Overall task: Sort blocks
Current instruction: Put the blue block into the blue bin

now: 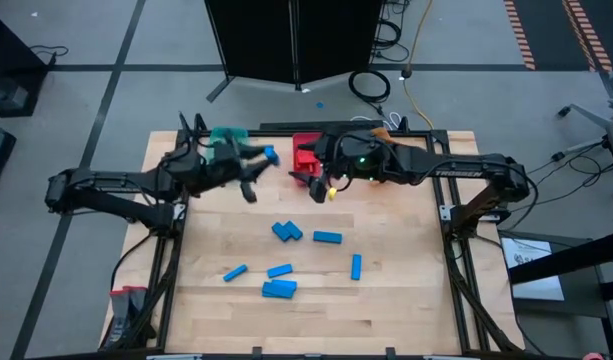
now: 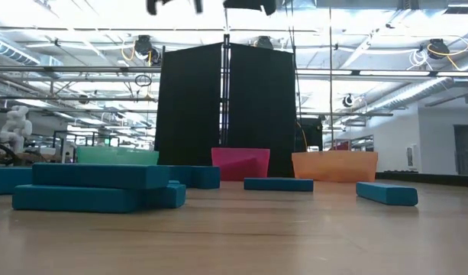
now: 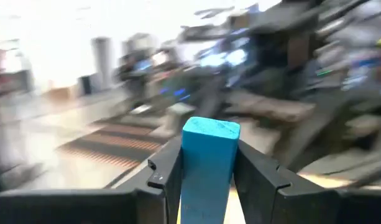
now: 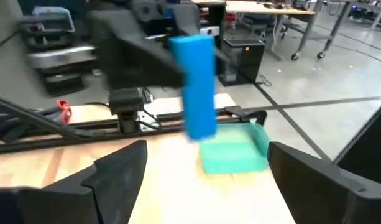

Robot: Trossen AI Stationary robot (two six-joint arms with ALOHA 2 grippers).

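Observation:
My left gripper [image 1: 262, 159] hangs in the air just right of the teal bin [image 1: 226, 140] and is shut on one blue block [image 1: 271, 155]. The right wrist view shows this block [image 4: 197, 84] in front of the teal bin [image 4: 235, 152]. My right gripper [image 1: 319, 187] is open and empty [image 4: 207, 149], in front of the red bin [image 1: 305, 152]. Several more blue blocks [image 1: 286, 231] lie flat on the wooden table; the low view shows them [image 2: 100, 187] close up. My left gripper pinches the blue block between its two fingers [image 3: 168, 171], one on each long side. The block's free end [image 3: 210, 127] sticks out past the fingertips. The block is lifted clear of the table, up beside the teal bin.
Teal [image 2: 115, 155], red [image 2: 240, 163] and orange [image 2: 334, 164] bins stand in a row along the table's far edge; my right arm covers most of the orange one from above. Loose blue blocks [image 1: 327, 237] are scattered over the middle and near part of the table. The two grippers are close together.

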